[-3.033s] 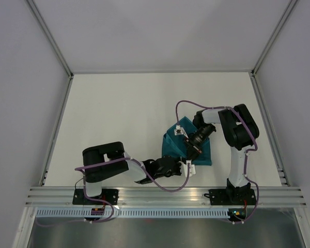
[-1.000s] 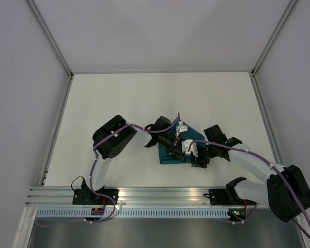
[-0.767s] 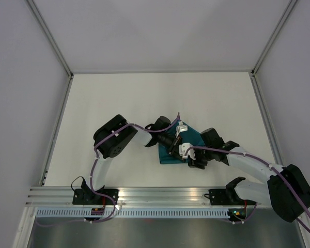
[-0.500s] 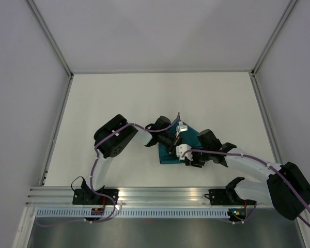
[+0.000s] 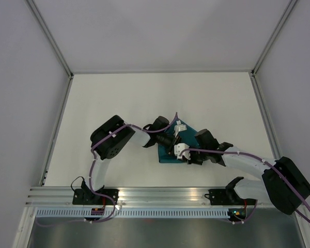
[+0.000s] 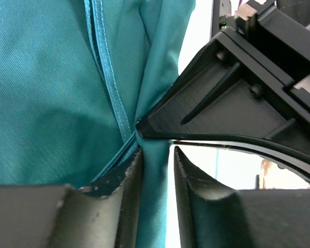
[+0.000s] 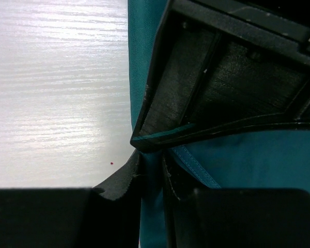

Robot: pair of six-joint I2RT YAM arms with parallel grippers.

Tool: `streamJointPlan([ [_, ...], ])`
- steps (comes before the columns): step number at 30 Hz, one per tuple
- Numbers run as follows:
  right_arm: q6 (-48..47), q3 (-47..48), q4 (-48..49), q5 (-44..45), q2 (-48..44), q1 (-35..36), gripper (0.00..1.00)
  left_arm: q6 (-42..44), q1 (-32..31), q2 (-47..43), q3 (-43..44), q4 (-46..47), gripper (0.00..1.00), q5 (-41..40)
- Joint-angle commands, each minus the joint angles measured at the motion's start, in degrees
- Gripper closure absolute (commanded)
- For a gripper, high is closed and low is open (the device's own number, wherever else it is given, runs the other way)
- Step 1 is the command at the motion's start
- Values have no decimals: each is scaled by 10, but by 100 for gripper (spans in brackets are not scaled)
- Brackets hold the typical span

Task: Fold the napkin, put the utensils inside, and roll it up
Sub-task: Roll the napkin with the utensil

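The teal napkin [image 5: 166, 156] lies bunched near the table's middle, mostly under both grippers. My left gripper [image 5: 174, 144] reaches in from the left; in the left wrist view [image 6: 157, 155] its jaws stand slightly apart, a raised fold of napkin [image 6: 51, 93] resting against the left finger with a bright gap beside the right one. My right gripper [image 5: 183, 153] comes in from the right, tip to tip with the left. In the right wrist view [image 7: 151, 157] it is shut on the same fold of napkin [image 7: 248, 160]. The utensils are out of view.
The white table [image 5: 119, 103] is bounded by grey walls at the left, the right and the back. An aluminium rail [image 5: 165, 194] runs along the near edge by the arm bases.
My right gripper turned almost on the spot, still tip to tip with the left gripper. The left jaws eased slightly apart. The left arm swung and its gripper turned a lot.
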Motion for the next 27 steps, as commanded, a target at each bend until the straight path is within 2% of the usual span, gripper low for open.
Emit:
streamJointPlan([
  [1,7,-7,-5,-7,20,4,84,-6,6,-25,-28,-9,63,-85],
  [8,1,10,-40,-20,42,3,87,-3,20,-81,-60,7,60,-151],
  [13,-5,33,-73,-35,71,0,89,0,39,-166,-130,78,61,-217],
  [17,-10,43,-85,-44,85,-7,90,24,41,-253,-194,136,57,-329],
  [22,-25,65,-113,-65,114,-24,90,53,38,-338,-262,200,55,-395],
  [24,-31,79,-123,-76,132,-33,91,96,15,-367,-314,272,55,-454],
  [27,-44,97,-144,-92,155,-48,90,171,-31,-407,-353,310,55,-559],
])
